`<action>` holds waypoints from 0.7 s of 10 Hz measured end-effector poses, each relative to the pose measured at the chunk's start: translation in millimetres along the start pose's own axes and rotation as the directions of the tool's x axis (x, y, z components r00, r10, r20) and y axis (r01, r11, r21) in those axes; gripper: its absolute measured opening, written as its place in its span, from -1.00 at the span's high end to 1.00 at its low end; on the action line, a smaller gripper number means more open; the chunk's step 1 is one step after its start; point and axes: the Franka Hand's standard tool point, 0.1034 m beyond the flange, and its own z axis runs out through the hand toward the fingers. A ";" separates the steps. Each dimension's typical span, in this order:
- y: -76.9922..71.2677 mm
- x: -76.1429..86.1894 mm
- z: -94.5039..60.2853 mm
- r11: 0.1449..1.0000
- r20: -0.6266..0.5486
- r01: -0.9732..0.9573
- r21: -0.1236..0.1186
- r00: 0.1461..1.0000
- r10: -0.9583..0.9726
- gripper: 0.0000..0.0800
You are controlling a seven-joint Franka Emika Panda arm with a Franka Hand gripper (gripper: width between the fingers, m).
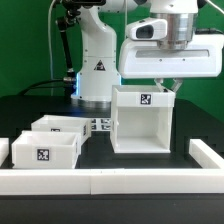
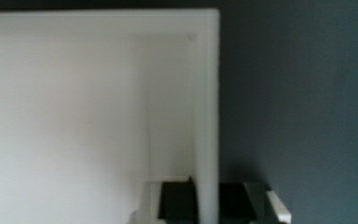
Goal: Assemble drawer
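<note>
Robotics lab — fixed arm point(image 1: 97, 58), green curtain point(image 1: 25, 40), black table point(image 1: 95, 152).

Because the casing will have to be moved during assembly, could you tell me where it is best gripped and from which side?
I would pinch the thin side wall of the casing on the exterior view's right, coming down from above. In the wrist view its edge is narrow with space either side, so the end effector fingers can straddle it; the whole box looks too wide.
</note>
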 end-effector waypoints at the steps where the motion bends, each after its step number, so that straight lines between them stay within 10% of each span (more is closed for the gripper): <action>1: 1.7 14.0 -1.6 1.000 -0.013 0.009 0.004 1.000 -0.009 0.91; 7: 2.9 90.1 -9.2 0.999 -0.097 0.050 0.022 0.994 -0.047 0.91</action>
